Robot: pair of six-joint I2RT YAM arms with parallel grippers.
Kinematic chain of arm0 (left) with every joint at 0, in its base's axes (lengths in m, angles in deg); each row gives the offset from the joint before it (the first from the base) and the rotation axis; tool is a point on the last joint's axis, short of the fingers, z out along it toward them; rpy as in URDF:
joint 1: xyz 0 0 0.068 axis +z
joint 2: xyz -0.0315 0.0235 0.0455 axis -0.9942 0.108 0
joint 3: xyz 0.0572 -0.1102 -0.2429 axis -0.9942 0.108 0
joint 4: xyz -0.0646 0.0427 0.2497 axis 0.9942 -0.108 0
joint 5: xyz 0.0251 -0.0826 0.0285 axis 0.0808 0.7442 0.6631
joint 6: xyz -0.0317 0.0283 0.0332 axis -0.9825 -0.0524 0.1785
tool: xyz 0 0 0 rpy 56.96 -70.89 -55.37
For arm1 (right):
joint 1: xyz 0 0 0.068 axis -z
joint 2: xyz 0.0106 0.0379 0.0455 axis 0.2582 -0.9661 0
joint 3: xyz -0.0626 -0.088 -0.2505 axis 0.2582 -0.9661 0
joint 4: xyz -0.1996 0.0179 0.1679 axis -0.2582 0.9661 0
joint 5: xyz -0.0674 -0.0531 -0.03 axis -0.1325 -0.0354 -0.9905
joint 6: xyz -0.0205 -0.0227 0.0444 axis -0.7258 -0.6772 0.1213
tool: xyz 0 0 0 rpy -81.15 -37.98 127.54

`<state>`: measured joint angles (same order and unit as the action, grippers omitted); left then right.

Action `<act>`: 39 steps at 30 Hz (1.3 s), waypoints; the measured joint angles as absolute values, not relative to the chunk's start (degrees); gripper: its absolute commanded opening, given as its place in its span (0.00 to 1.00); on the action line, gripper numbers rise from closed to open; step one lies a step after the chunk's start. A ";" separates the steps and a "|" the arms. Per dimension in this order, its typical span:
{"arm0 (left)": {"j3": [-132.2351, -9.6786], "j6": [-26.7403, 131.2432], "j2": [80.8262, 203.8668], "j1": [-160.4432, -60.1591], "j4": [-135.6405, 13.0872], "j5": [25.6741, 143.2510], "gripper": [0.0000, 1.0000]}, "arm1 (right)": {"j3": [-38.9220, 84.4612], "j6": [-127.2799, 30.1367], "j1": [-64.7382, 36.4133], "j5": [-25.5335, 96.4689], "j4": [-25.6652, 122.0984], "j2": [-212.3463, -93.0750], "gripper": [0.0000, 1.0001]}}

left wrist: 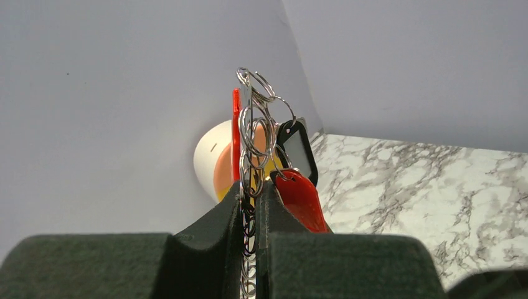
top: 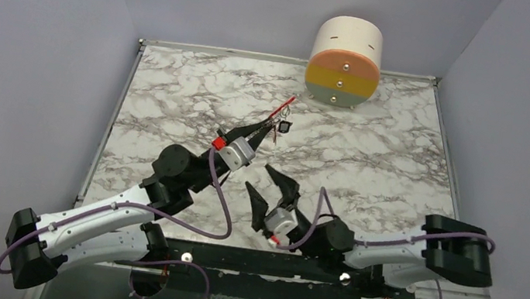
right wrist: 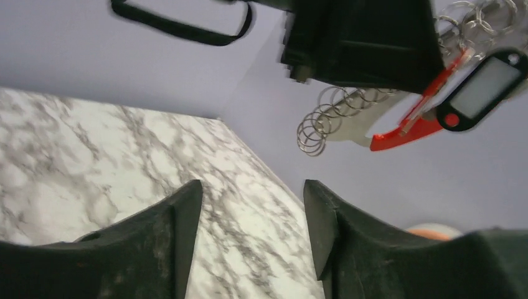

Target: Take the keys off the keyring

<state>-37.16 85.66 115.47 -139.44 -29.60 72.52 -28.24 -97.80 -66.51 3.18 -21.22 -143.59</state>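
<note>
My left gripper (top: 267, 125) (left wrist: 252, 185) is raised over the middle of the marble table (top: 369, 164) and is shut on the keyring's silver chain (left wrist: 254, 131). The red curved clip (top: 284, 108) (left wrist: 236, 134) stands edge-on beyond the fingers. Two keys hang from the rings: a dark-headed one (left wrist: 297, 148) (top: 282, 127) and a red-headed one (left wrist: 303, 199). In the right wrist view the chain (right wrist: 316, 123), the clip (right wrist: 405, 134) and the dark-headed key (right wrist: 482, 90) hang above and ahead. My right gripper (top: 259, 177) (right wrist: 252, 187) is open and empty, just below and near the left one.
A white cylinder with orange, yellow and grey-green drawer fronts (top: 344, 63) (left wrist: 212, 159) stands at the back of the table. Grey walls close in the back and both sides. Table rails (top: 121, 106) run along the edges.
</note>
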 measured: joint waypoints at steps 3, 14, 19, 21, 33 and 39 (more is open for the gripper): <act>-37.44 86.25 115.58 -139.44 -30.69 70.84 0.00 | -26.45 -109.25 -69.63 -1.23 -30.59 -153.87 0.07; -37.35 89.22 112.76 -138.83 -32.64 64.48 0.00 | -25.40 -109.58 -68.89 -3.51 -34.57 -136.60 0.08; -37.35 88.45 112.89 -137.80 -32.92 64.10 0.00 | -22.87 -104.66 -68.21 0.10 -29.44 -133.41 0.14; -37.35 88.10 113.20 -137.80 -33.05 64.10 0.00 | -21.62 -102.59 -68.21 2.27 -25.79 -133.08 0.16; -37.35 86.09 116.04 -137.80 -32.99 64.89 0.00 | -17.55 -98.11 -68.21 8.19 -20.28 -139.55 0.33; -37.35 84.28 115.01 -137.80 -32.62 66.25 0.00 | -18.39 -99.26 -68.21 7.49 -25.02 -143.51 0.34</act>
